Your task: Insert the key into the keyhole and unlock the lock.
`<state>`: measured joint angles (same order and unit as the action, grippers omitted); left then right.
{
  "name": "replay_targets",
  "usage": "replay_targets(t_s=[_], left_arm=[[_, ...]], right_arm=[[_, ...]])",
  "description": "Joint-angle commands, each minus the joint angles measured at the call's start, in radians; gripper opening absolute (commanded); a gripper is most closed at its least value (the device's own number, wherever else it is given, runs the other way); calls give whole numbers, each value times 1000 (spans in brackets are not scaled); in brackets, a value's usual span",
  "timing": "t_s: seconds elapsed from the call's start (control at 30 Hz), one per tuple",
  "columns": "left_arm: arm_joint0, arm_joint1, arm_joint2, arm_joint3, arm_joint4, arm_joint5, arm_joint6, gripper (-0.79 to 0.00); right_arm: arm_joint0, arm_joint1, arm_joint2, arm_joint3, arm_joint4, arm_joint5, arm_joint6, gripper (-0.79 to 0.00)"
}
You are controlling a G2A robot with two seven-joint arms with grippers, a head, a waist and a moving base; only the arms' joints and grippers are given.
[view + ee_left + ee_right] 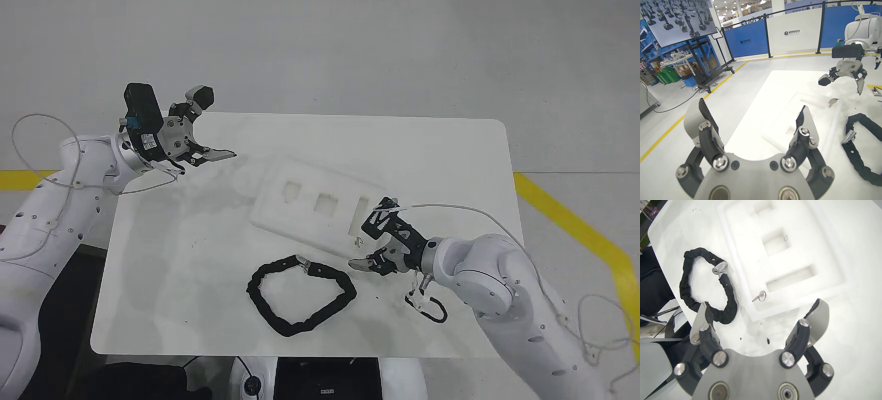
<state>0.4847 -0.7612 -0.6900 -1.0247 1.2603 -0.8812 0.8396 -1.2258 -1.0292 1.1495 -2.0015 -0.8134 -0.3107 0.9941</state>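
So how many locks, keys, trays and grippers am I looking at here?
Chain lock: 1
Key: 1
White foam tray: 1
Grippers: 2, the left gripper and the right gripper, both open
Total: 5

Chain lock (851, 155) runs off the picture's edge in the left wrist view; 1 jaw of the right gripper (761, 304) covers part of its loop. Key (758, 297) teeth: too small to tell.
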Motion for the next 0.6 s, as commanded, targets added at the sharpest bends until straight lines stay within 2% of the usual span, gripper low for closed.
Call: replay_targets(t_s=[0.0,0.37,0.57], left_arm=[[0,0,0,0,0,0,0,0],[0,0,0,0,0,0,0,0],[0,0,0,0,0,0,0,0]], right_arm=[[0,0,0,0,0,0,0,0],[-3,0,0,1,0,7,-6,0],[14,-9,-32,-31,59,112,49,0]])
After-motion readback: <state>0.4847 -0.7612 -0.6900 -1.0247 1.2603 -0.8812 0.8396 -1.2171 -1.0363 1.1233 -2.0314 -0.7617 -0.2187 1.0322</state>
